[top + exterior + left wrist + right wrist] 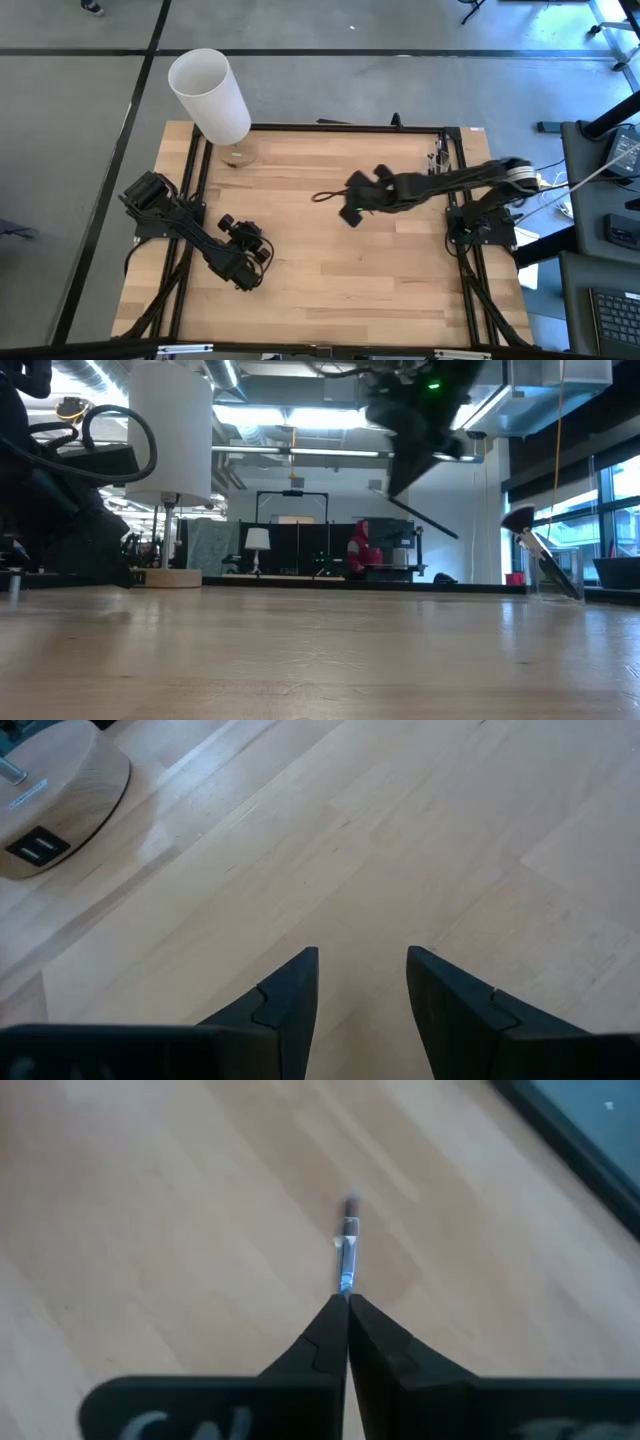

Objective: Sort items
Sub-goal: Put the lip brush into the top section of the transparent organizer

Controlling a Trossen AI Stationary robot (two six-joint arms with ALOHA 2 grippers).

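My right gripper [352,203] hangs high over the middle of the table, shut on one slim dark makeup brush [347,1250]. The brush shows as a thin slanted line [425,517] in the low view and is mostly hidden under the gripper in the high view. More brushes stand slanted in a clear holder [545,565] at the table's far right edge [440,160]. My left gripper [362,970] stands open low over the table's near left part [248,262], with nothing between its fingers. My right gripper pinches the brush between its two fingertips [335,1315], at one end of the brush [345,1288]. The fingers slant down from the table's right side. The rest of the brush sticks out past the fingertips, slanted and lifted well clear of the table.
A big white cylinder [210,95] on a round wooden base [238,155] stands at the table's far left corner; the base also shows in the left wrist view [55,805]. A black frame [330,127] runs round the bare wooden top [330,280].
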